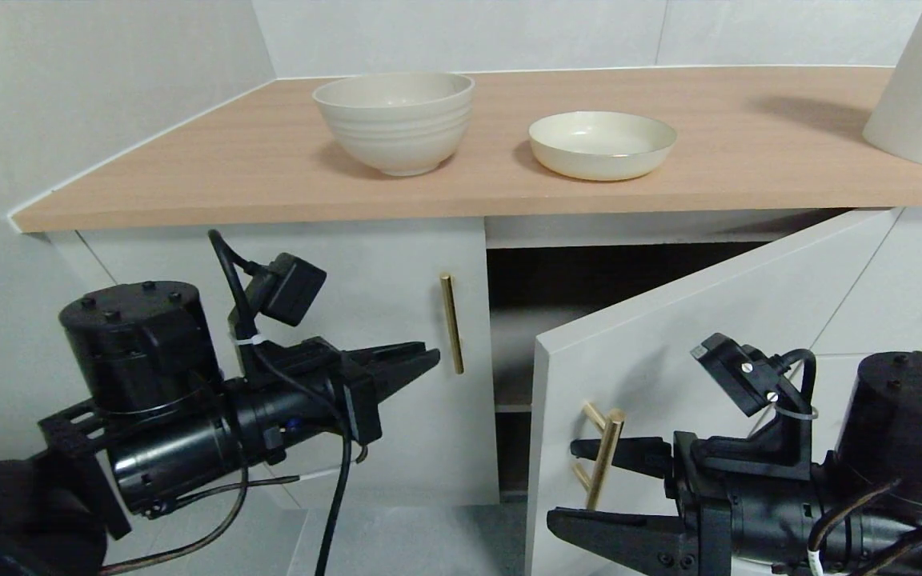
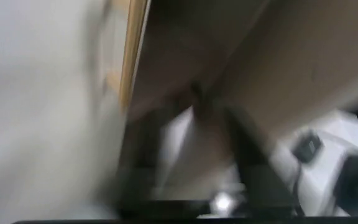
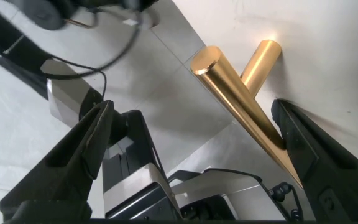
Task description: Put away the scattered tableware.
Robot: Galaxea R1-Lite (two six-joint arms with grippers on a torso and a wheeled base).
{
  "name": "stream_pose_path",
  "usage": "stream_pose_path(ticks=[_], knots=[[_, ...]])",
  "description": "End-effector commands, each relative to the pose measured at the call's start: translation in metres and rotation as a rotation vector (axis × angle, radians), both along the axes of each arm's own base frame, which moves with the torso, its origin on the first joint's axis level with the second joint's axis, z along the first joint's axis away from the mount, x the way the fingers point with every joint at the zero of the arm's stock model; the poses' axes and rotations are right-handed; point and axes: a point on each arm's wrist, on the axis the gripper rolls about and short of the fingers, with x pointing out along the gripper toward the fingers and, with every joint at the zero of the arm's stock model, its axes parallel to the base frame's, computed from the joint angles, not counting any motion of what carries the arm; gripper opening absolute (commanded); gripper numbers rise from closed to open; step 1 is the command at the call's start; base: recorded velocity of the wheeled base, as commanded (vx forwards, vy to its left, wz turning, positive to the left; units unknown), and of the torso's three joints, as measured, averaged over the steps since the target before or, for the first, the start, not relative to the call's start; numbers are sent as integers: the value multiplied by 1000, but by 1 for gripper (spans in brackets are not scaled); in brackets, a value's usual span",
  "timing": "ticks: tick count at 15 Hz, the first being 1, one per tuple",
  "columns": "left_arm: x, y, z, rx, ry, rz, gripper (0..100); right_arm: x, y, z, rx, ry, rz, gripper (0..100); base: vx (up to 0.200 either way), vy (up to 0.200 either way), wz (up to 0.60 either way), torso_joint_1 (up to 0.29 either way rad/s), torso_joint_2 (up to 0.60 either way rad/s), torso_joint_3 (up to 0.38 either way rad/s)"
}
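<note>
On the desk (image 1: 229, 172), a deep ribbed bowl (image 1: 394, 120) stood upright, with a shallow dish (image 1: 602, 144) just beside it on the right and apart from it. Both stood near the front edge, above the cabinet. A white, cone-like object (image 1: 921, 96) at the far right of the desk was cut off by the frame edge and could not be identified.

Below, the left cabinet door (image 1: 397, 336) was closed and the right door (image 1: 709, 344) stood open. The interior was dark, with only one pale shelf (image 1: 513, 344) to be made out.

The left tool (image 1: 413, 362) hung in front of the closed door, near its brass handle (image 1: 451, 323). Its fingers were drawn together on nothing. The left wrist view was too blurred to confirm this.

The right tool (image 1: 581, 484) was released, with one finger on either side of the open door's brass handle (image 1: 605, 456). In the right wrist view the handle bar (image 3: 229, 93) lay between the spread fingers (image 3: 86, 149). Whether either finger touched the bar could not be determined.
</note>
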Motion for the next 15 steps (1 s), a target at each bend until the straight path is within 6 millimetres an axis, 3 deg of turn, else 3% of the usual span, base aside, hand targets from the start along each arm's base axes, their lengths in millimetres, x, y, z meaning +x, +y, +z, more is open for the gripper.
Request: stream_pose_path(ticks=[1,4,5,10,11,15], knots=[[8,-17,-21,-17,61,-27,0,1,0,-2,-8,7,-4,100,0,0,0,0,0,0],[6,-37,-22,-49,82,-110,0,0,0,-2,-8,5,-4,100,0,0,0,0,0,0],[12,-52,-27,-54,91,-163,0,0,0,-1,-6,3,-5,100,0,0,0,0,0,0],[31,-85,-48,-64,67,-224,0,-1,-1,-3,-11,6,-7,100,0,0,0,0,0,0],[34,-100,-50,-90,22,-259,0,-3,-3,-2,-17,-29,-7,100,0,0,0,0,0,0],[19,-104,-52,-99,9,-295,0,0,-9,1,-14,-51,-41,100,0,0,0,0,0,0]])
